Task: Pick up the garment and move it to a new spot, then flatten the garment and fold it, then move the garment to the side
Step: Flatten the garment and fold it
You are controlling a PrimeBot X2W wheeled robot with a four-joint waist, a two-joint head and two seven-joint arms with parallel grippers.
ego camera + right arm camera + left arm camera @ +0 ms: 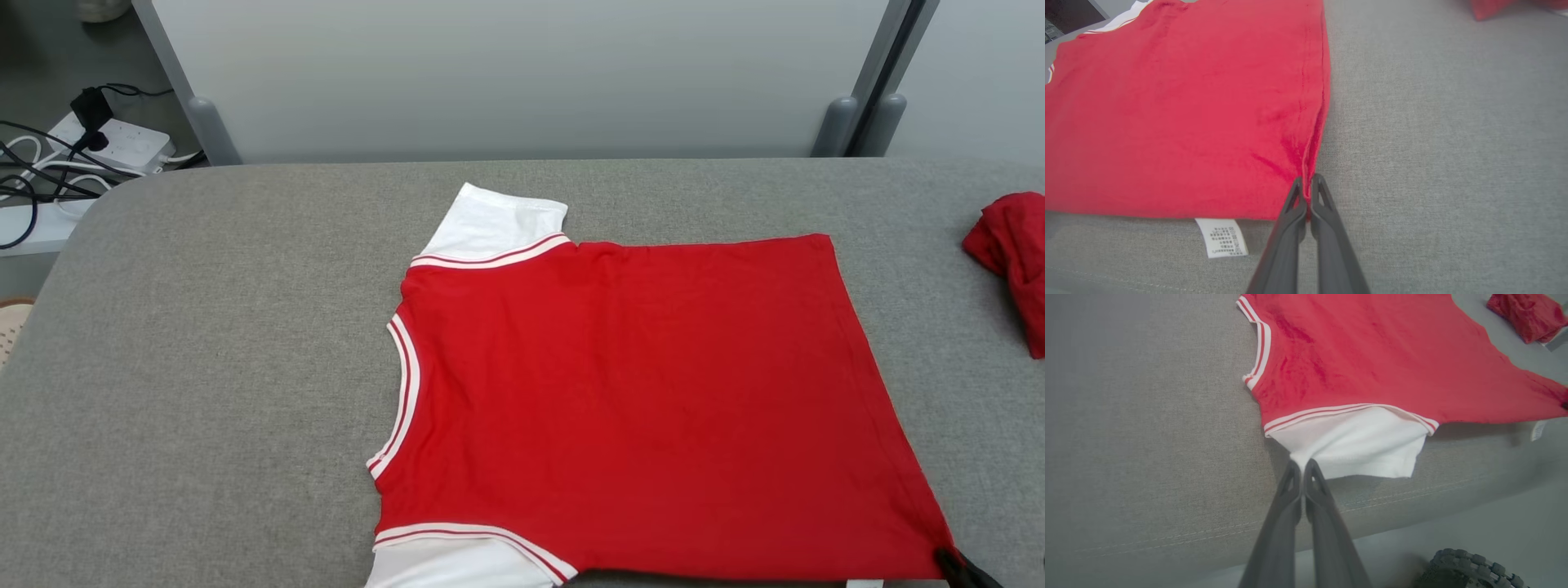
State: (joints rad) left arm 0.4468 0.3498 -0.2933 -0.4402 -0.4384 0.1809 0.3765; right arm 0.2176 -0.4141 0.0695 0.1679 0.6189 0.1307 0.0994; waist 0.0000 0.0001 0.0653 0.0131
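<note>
The red shirt [637, 392] lies flat on the grey table [204, 343] before us, collar to our left, hem to our right. Our left pincer [1302, 467] is clamped on the edge of the near white sleeve [1359, 445]. Our right pincer [1306, 183] is pinched tight on the near hem corner, just beside the white label [1221, 237]. Another red cloth [1012, 253] lies well apart, far right.

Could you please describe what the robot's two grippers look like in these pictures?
The left gripper and the right gripper look alike. Each has two long, slim fingers in a matte dark grey that taper to narrow, rounded tips. Just behind each tip there is a triangular cut-out through the finger.
</note>
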